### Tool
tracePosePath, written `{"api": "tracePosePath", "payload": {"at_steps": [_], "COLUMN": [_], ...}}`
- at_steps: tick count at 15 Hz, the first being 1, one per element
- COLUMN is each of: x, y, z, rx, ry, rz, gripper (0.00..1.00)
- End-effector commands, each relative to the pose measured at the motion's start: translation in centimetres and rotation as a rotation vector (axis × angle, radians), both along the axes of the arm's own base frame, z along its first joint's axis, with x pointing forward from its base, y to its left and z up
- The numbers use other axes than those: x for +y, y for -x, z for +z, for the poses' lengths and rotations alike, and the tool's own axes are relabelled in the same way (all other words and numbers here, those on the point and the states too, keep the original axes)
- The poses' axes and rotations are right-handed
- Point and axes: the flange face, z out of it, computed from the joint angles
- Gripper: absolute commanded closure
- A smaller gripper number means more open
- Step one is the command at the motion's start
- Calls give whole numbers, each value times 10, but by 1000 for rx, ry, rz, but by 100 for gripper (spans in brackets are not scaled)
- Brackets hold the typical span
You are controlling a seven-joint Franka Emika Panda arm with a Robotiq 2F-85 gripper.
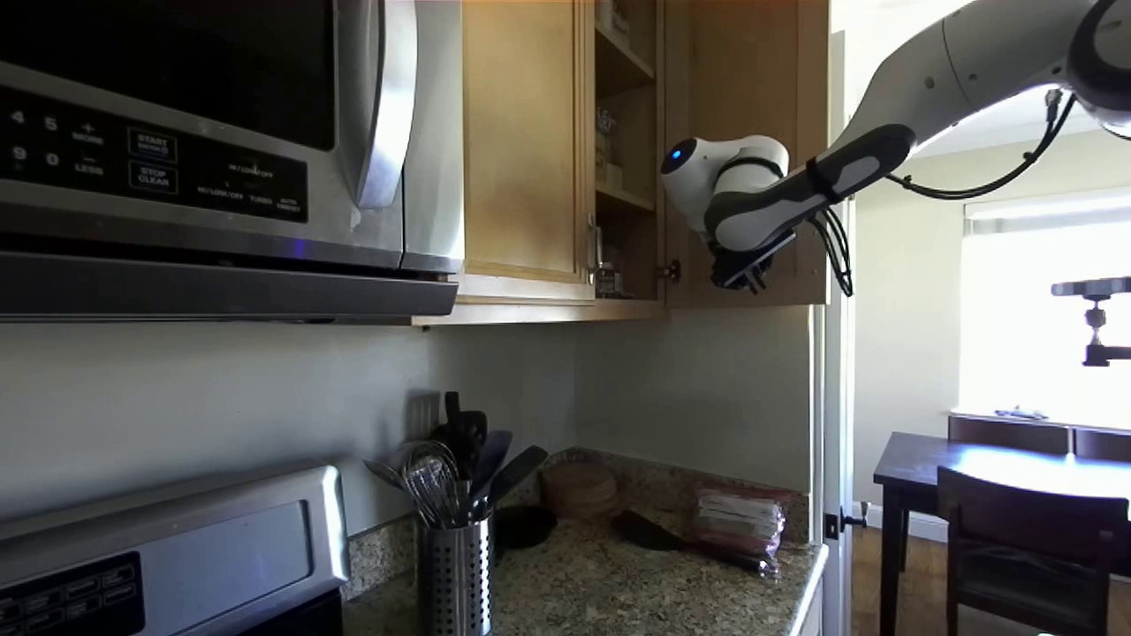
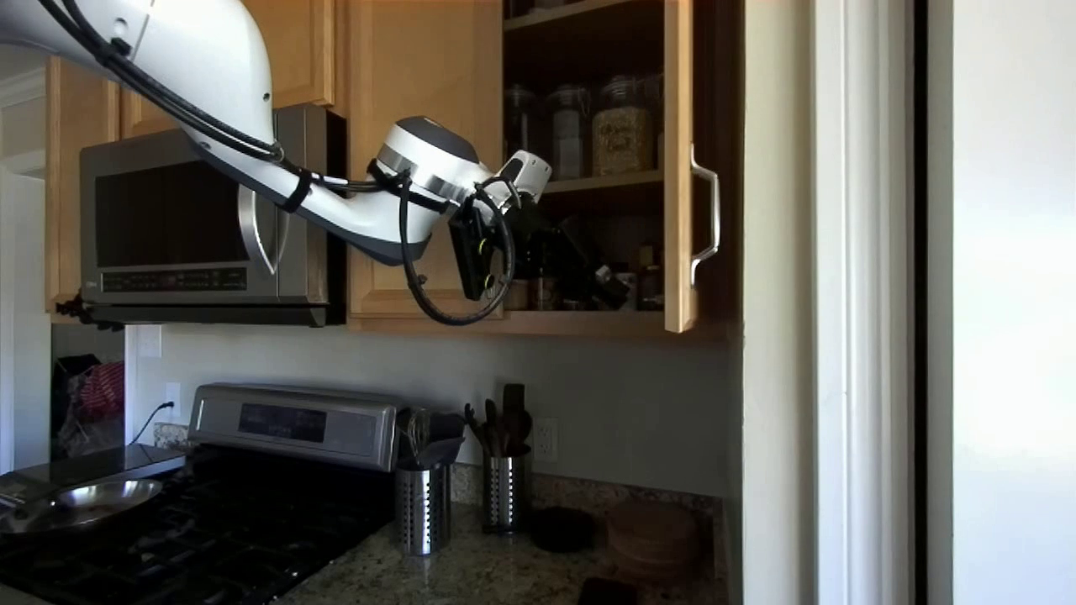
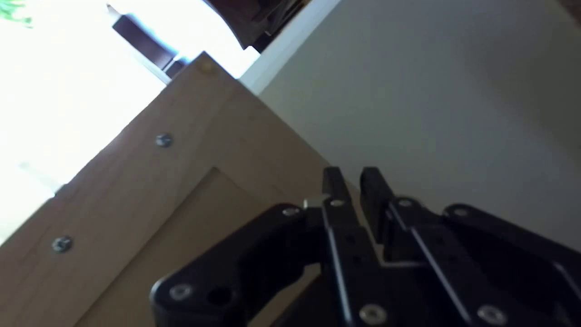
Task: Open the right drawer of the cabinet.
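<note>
The right drawer, a light-maple door, stands swung wide open on the cabinet; it shows in both exterior views (image 1: 742, 71) (image 2: 679, 168) and in the wrist view (image 3: 131, 177). Its metal bar handle (image 2: 711, 210) is on the outer face, hidden in the wrist view. The cabinet (image 1: 539, 313) (image 2: 580, 323) shows its shelves; its twin door (image 1: 526, 132) is shut. My gripper (image 1: 751, 281) (image 2: 614, 290) is at the door's inner side, near its lower edge. In the wrist view the fingers (image 3: 352, 175) are a narrow gap apart with nothing between. Whether they touch the door cannot be told.
A steel microwave (image 1: 367, 230) (image 2: 181, 218) hangs beside the cabinet. Glass jars (image 2: 622, 134) stand on the shelves. Below are a stove (image 2: 294, 428) and a granite counter (image 1: 601, 583) with steel utensil holders (image 1: 455, 574). A wall (image 2: 777, 336) stands close to the open door.
</note>
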Motion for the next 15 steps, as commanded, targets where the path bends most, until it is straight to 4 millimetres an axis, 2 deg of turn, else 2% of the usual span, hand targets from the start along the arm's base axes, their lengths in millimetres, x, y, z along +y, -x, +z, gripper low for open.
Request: {"api": "tracePosePath", "payload": {"at_steps": [1,4,9,14,15], "x": [31,45,52,60,60], "y": [-7,-16,-23,-27,-29], "z": [12,13,11,1,1], "rx": [-78,-108,-67,32,-1], "ry": [-136,-266,-468,-690,-639], "rz": [134,252,460,629,582], "gripper": [53,33,2,0,0]}}
